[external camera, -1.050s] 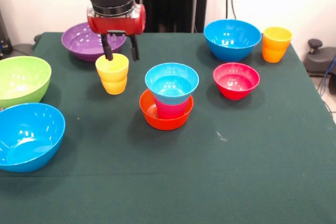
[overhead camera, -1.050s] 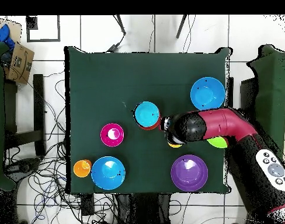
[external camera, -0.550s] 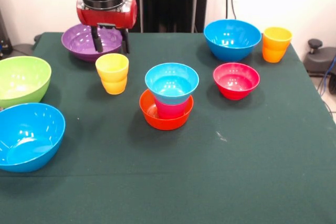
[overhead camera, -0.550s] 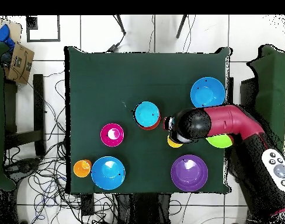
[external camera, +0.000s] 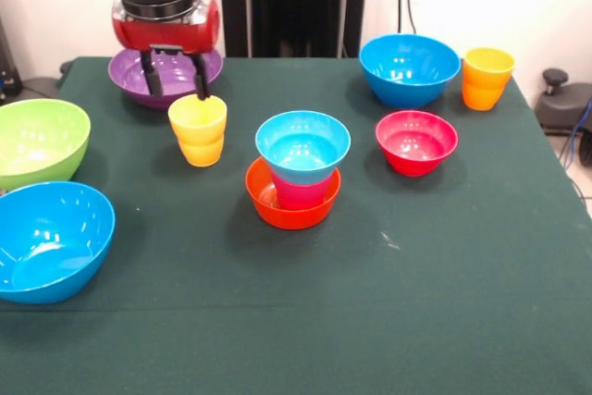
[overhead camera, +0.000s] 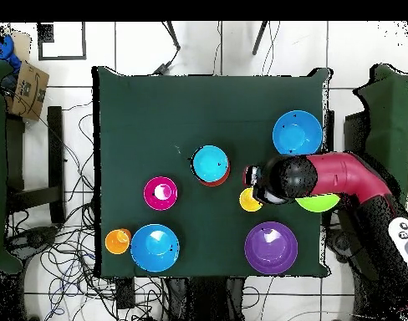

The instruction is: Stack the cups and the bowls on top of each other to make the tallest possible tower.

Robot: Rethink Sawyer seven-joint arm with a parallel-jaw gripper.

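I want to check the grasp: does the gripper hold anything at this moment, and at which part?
Nothing is held. The gripper is open and empty, raised above the table, and the yellow cup stands free on the cloth.

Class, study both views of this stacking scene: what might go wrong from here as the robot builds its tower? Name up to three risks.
1. One finger of the open tool hangs near the yellow cup's rim; moving sideways may tip the cup.
2. The light blue bowl perches on the narrower red-pink cup in the orange bowl; added pieces might topple it.
3. The orange cup stands near the table corner; a nudge may push it off.
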